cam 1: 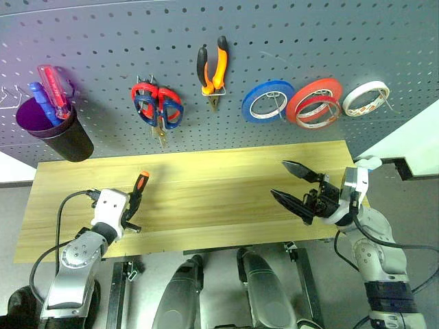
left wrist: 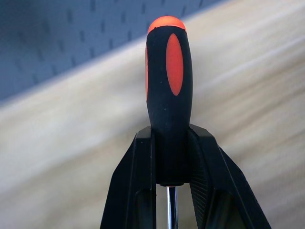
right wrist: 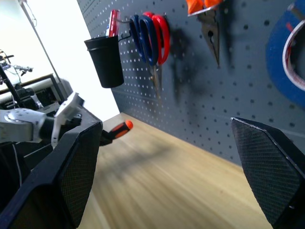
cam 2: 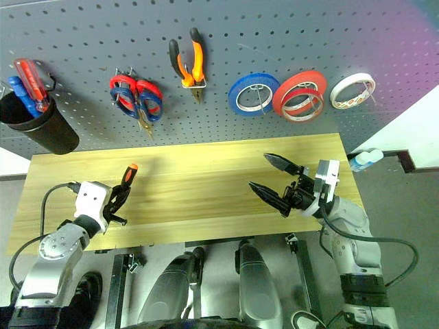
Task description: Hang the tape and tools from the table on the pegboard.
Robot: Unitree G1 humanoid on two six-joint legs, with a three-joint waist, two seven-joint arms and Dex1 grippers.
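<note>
Behind the long tabletop of light yellowish wood rises the large dark grey pegboard, dotted with rows of small holes and already hung with most of the gear; at its left end a black plastic cup holds a red-handled screwdriver and a blue-handled one; next along hang two pairs of scissors overlapping on one hook, the red-handled pair and the dark blue-handled pair, blades pointing down; beside them hang the small pliers with orange and black handles, nose down; further right sit a blue tape roll, then a thicker red roll with the thin reddish-orange tape ring overlapping its lower part, and last a white tape roll near the board's right edge.

Over the table's near left part the left gripper is clamped on the slim screwdriver with an orange-and-black handle; the left wrist view shows both black fingers pressed against the lower end of the handle, the orange cap pointing away from the wrist toward the pegboard and the metal shaft running back between the fingers; the tool is clear of the tabletop.

Over the table's right part the right gripper hangs with its two black fingers spread wide apart and nothing between them, aimed leftward along the board.
</note>
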